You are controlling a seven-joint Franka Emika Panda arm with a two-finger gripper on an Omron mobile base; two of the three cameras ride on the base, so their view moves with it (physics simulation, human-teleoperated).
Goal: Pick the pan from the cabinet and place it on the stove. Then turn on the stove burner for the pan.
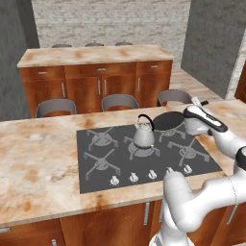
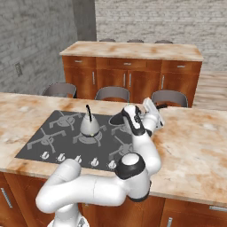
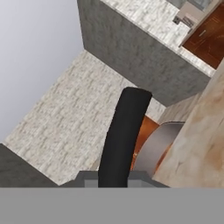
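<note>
The marble-patterned countertop (image 1: 38, 158) carries the stove (image 1: 96, 178), set flush into its surface. On the stove's central grate stands a silver kettle (image 1: 143, 134). The pan (image 1: 169, 121) sits over the rear right grate. A row of knobs (image 1: 150, 176) lines the stove's front edge.

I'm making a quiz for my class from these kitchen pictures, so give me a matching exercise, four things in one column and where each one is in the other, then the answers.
Things:
1. pan
2. kettle
3. knobs
4. chairs

Places:
A. row along the stove's near edge
B. behind the counter
C. on the middle burner
D. over the back right burner, handle in the gripper

Pairs: 1-D, 2-C, 3-A, 4-B
</note>
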